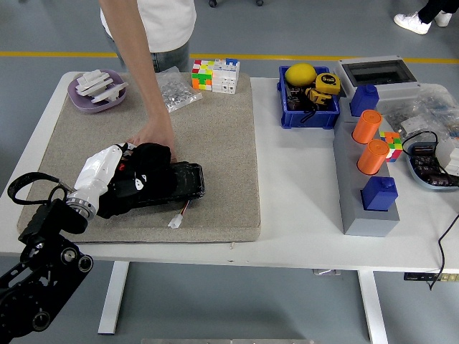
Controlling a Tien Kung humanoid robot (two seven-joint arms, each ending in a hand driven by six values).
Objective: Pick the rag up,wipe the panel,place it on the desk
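Note:
A glossy black panel (pixel 179 183) lies on the beige mat (pixel 215 136) near its front left. My left hand (pixel 136 175), white at the wrist, holds a black rag (pixel 143 168) pressed on the panel's left part and covers it. A person's hand (pixel 156 137) rests on the panel's far left edge, touching the rag. My right hand is not in view.
A purple bowl (pixel 97 92) with white parts stands at the back left. Puzzle cubes (pixel 214 74) and a clear bag (pixel 174 91) sit at the mat's far edge. To the right are a blue bin (pixel 308 107) and a grey block (pixel 362 193) with orange cylinders.

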